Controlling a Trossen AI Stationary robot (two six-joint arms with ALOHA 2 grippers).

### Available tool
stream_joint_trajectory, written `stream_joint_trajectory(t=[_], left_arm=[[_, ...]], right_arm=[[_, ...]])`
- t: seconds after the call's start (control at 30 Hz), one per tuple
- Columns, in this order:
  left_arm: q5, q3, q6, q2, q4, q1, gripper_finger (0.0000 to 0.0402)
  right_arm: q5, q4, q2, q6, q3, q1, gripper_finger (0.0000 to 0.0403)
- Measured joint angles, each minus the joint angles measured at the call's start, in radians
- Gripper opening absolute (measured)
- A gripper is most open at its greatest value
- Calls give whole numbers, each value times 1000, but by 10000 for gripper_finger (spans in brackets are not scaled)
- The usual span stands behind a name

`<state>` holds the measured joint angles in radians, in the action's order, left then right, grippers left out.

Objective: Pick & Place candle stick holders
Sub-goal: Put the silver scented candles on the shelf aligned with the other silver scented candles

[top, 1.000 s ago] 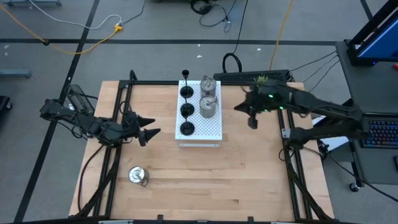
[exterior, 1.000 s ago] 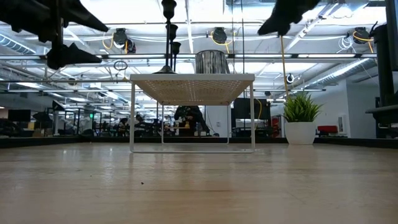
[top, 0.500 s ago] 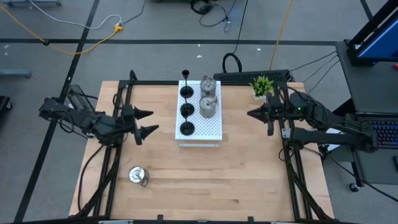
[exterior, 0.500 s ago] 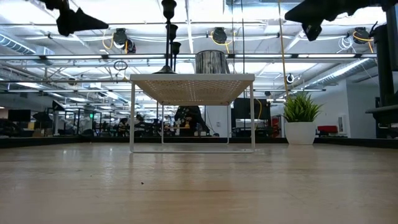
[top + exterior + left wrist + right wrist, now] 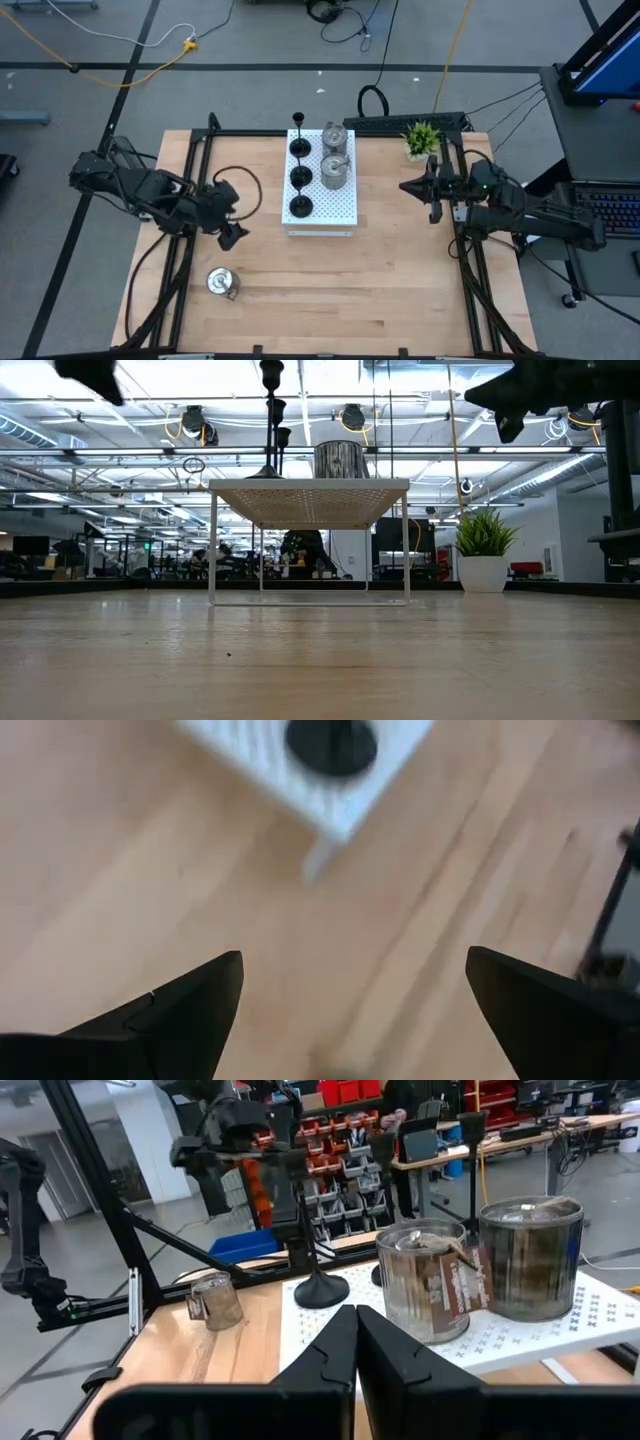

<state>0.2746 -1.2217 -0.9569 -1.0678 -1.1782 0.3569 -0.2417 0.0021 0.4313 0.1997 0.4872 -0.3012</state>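
Silver holder [image 5: 219, 282] near left gripper [image 5: 232, 226]

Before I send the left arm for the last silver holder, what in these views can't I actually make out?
- Left wrist view: motion-blurred; silver holder on the table cut off at the bottom edge between the open left hand.
- Low view: that holder doesn't show; both arms cropped at the top.
- Right wrist view: shut right hand blocks the white board front; one black holder shows clearly.
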Motion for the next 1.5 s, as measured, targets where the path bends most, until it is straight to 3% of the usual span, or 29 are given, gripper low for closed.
stream_joint_trajectory(t=[0.27,0.5,0.73,0.93,1.37,1.5], left_arm=[[-267,-225,-285,-165,-386,7,390],[-410,-235,-471,-207,-382,62,390],[-377,-235,-489,-215,-375,122,390],[-301,-235,-484,-215,-361,130,390],[-287,-234,-439,-215,-349,122,390],[-235,-234,-439,-215,-310,121,390]], right_arm=[[-52,152,-15,17,-102,0,0],[-77,386,-15,84,-235,0,0],[-77,457,-15,137,-311,0,0],[-78,310,-15,155,-316,0,0],[-124,142,-14,69,-316,-1,0],[-42,143,-14,43,-316,0,0]])
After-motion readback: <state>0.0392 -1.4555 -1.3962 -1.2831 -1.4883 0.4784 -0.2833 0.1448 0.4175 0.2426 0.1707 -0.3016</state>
